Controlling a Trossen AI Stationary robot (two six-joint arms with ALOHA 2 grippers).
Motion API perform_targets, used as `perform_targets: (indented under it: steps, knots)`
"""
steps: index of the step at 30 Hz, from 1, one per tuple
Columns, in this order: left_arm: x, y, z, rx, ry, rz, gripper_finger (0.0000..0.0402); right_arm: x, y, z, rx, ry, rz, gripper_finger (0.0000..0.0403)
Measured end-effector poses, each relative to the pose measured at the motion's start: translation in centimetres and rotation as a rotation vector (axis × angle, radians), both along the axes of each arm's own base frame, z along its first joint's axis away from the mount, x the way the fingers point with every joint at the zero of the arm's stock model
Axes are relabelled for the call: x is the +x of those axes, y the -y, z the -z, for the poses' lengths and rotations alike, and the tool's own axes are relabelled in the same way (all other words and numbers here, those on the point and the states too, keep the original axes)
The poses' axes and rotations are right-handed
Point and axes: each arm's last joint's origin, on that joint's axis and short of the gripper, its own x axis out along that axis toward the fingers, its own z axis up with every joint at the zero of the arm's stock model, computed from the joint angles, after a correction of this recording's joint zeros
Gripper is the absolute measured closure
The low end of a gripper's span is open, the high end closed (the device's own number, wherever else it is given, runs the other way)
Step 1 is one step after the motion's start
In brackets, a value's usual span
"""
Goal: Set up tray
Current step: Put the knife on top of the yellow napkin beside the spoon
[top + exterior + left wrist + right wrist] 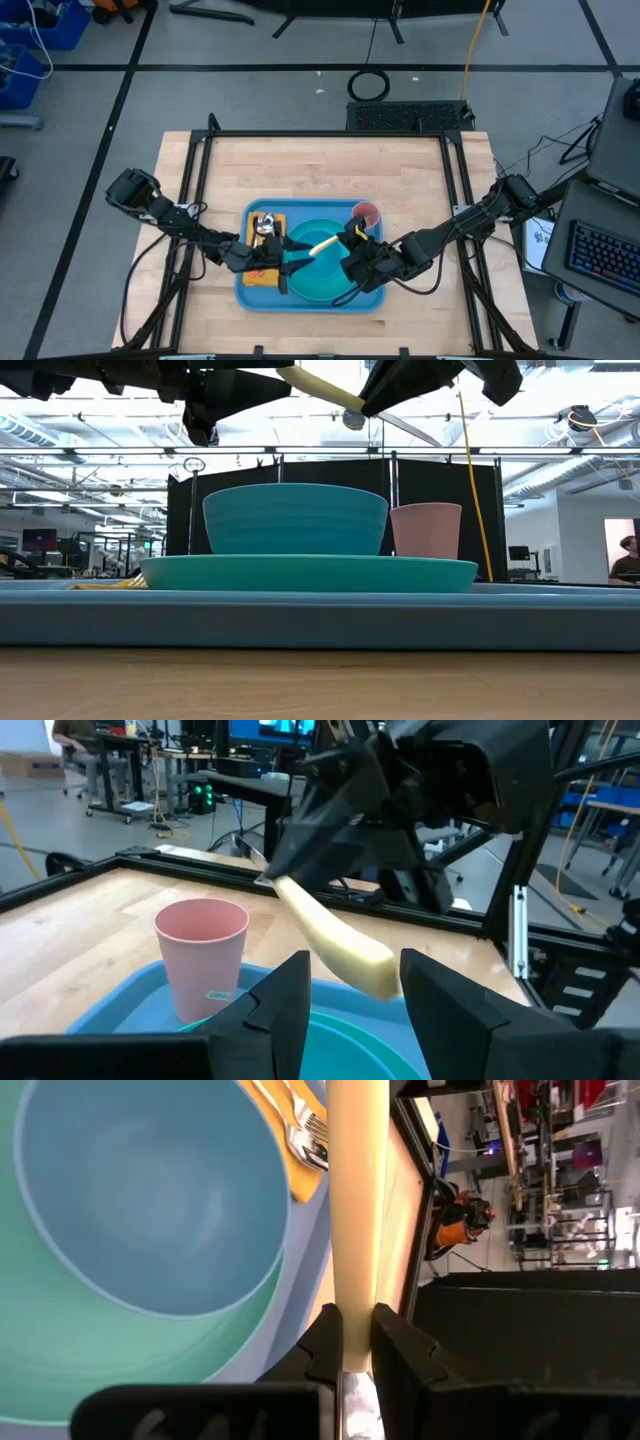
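Right tool (345, 243): fingers pressed onto one end of a cream-coloured utensil handle (357, 1200), which juts forward from the pinch. In the high view the handle (322, 245) runs from this tool toward the left arm, slightly downward, hanging in the air above the teal plate (335, 285). What the pinched end carries (knife, spoon) cannot be told.

Left tool (350, 995): fingers spread, holding nothing. The free end of the handle (335, 945) hangs just beyond the gap between them, not touching either finger as far as the left wrist view shows.

Landmark: the tray (372, 300), light blue, on the bench (320, 165) near its front middle. Both tools hover over it, right tool over its right half, left tool (283, 258) over its left half.

On the tray: teal plate in the middle with a blue bowl (296, 520) on it; pink cup (366, 213) at the tray's far right corner; orange napkin (262, 277) along its left side with a fork (305, 1135) on it.

Key relation: handle's long axis points from the right tool across the plate toward the napkin side, so the placing spot lies on the left-arm side of the right tool. Judgement: either a handover to the nearer left tool or a direct lay-down beside the fork; risk is the handle clipping the bowl rim on descent
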Motion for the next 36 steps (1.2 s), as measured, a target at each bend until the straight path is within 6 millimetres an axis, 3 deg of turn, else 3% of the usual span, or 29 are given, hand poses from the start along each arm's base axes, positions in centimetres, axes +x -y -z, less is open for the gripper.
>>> perform_targets:
  steps: [14, 24, 36]
  knots:
    - [0.27, -0.44, 0.0, -0.049, 0.004, 0.016, 0.0246, 0.19, -0.11, -0.12, 0.011, 0.011, -0.02, 0.038]
    - [0.17, -0.61, 0.35, -0.036, -0.019, -0.027, 0.0348, -0.02, -0.11, -0.15, 0.003, 0.002, -0.018, 0.0384]
    - [0.31, -0.6, 0.19, 0.01, -0.017, -0.008, 0.0356, 0.39, -0.43, -0.25, 0.06, 0.044, -0.03, 0.0394]
